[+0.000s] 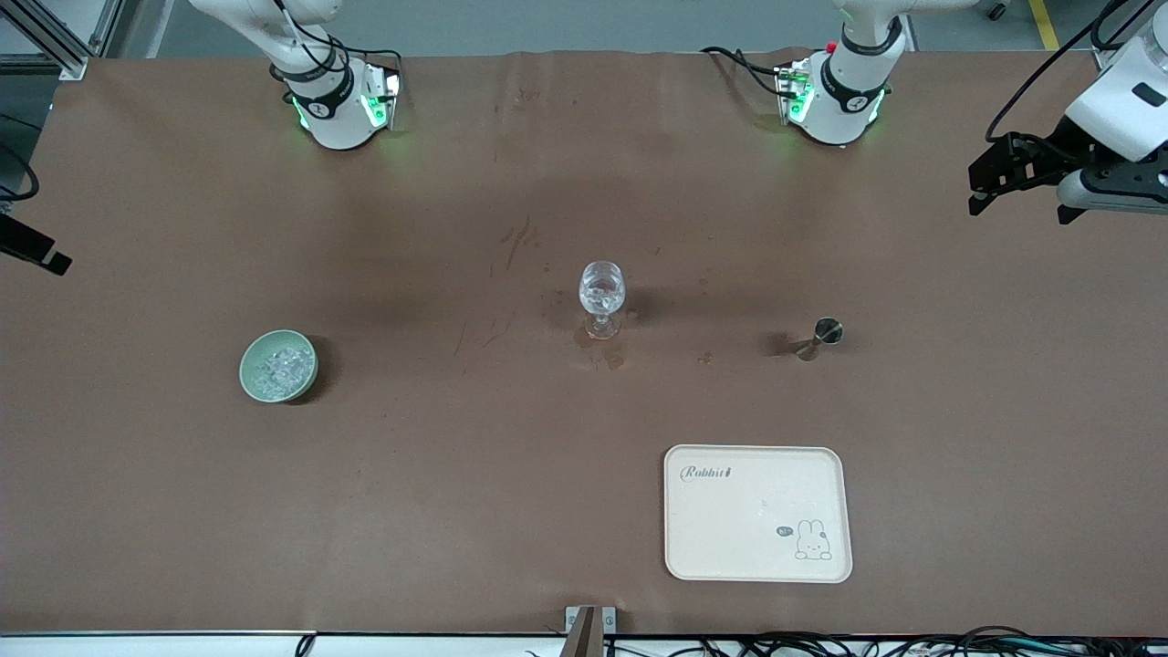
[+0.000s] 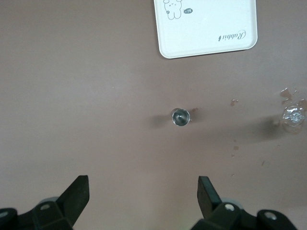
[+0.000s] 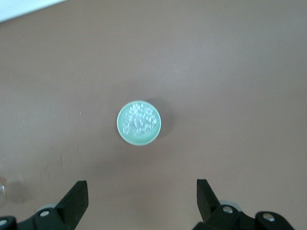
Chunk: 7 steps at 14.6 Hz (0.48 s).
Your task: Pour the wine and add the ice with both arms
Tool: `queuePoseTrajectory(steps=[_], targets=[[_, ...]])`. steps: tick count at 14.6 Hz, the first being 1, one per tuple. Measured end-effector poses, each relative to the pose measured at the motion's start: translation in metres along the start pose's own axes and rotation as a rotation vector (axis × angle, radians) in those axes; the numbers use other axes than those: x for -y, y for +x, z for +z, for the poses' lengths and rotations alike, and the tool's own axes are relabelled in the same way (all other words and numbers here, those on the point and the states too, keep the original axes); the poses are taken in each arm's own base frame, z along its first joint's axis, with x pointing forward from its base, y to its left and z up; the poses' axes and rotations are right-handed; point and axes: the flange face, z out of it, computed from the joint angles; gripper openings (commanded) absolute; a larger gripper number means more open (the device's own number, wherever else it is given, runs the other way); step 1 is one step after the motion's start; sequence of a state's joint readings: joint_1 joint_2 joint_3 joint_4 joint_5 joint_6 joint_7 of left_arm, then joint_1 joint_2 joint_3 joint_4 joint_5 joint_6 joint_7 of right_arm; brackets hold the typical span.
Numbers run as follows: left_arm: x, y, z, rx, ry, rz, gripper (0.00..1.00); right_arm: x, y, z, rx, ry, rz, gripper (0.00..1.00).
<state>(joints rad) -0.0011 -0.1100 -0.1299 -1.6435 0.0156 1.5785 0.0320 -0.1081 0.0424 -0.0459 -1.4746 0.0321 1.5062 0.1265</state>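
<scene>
Ice (image 1: 278, 368) fills a pale green bowl (image 1: 250, 376) that stands on the brown bench (image 1: 438, 511) toward the right arm's end, about midway between the robots' edge and the camera's edge. More chunks show inside the stemmed glass (image 1: 602, 298), which stands upright near the bench's middle with a few small stains on the cover around its foot. A small metal jigger (image 1: 821, 335) stands toward the left arm's end, level with the glass and well apart from it. A cream tray (image 1: 693, 547) with a rabbit drawing lies near the camera's edge, nearer the camera than the jigger.

Left pincer (image 2: 142, 191) hangs high over the bench with its fingers (image 2: 76, 191) spread wide apart, holding nothing; the left wrist view looks down on the jigger, with the tray and glass off to its sides. Right pincer (image 3: 141, 194) likewise hangs high, over the bowl, its fingers (image 3: 76, 194) wide apart and empty; the right wrist view shows the bowl of ice straight below it. Neither pincer touches anything.
</scene>
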Motion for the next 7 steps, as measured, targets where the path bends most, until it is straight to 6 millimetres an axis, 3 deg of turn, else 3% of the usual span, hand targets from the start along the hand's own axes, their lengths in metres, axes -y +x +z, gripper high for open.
queuePoseTrajectory(steps=[7], targets=[[0.003, 0.003, -0.001, 0.010, 0.011, -0.016, 1.00, 0.025, -0.010, -0.009, 0.002, -0.030, -0.042, 1.00]])
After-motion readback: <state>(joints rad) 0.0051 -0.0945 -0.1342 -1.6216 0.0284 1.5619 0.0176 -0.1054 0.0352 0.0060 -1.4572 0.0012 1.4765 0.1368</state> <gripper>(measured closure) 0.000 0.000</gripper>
